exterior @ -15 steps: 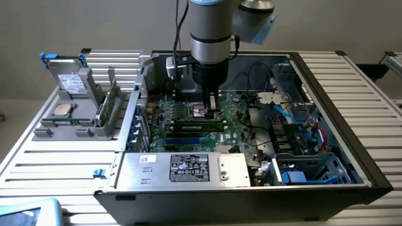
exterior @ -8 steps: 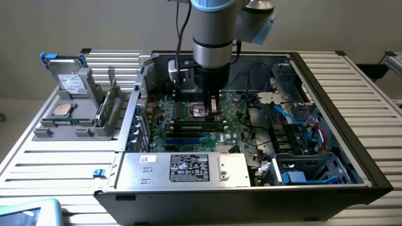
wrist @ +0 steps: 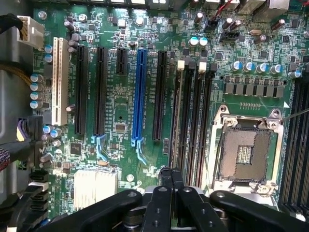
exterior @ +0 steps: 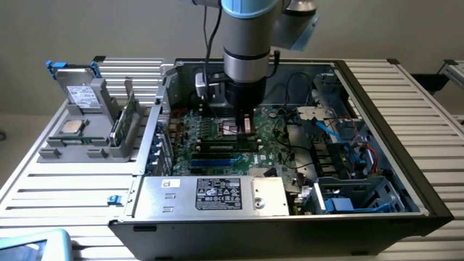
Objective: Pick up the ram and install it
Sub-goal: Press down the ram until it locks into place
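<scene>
The tool is shut on nothing over the memory slots (wrist: 190,116); alignment should be kept square.

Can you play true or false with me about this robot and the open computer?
1. The robot's gripper hangs over the big green motherboard inside the open black computer case. True.
2. The thin green ram stick is lying on the motherboard. False: it stands in the grey plastic holder outside the case, on the exterior view's left.
3. One long slot on the motherboard is blue. True.
4. A big fan covers the square metal processor socket. False: the socket is bare.
</scene>
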You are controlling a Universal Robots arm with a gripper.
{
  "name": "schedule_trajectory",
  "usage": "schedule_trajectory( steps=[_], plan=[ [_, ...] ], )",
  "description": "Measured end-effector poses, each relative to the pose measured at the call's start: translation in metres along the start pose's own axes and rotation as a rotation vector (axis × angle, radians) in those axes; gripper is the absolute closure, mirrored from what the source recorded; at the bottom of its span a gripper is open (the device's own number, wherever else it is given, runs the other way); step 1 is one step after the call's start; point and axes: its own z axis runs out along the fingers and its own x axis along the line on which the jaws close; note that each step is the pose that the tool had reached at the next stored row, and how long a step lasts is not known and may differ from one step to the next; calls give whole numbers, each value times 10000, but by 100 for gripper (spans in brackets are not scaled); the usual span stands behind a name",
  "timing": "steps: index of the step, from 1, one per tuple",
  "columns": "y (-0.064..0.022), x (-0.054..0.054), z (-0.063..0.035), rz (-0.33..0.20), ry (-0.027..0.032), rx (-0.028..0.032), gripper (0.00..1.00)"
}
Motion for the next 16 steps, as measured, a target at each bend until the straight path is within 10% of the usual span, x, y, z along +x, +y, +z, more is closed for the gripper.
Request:
schedule_trajectory(
  steps=[16],
  plan=[
    [-45,11,31,29,-219,13,89]
  ],
)
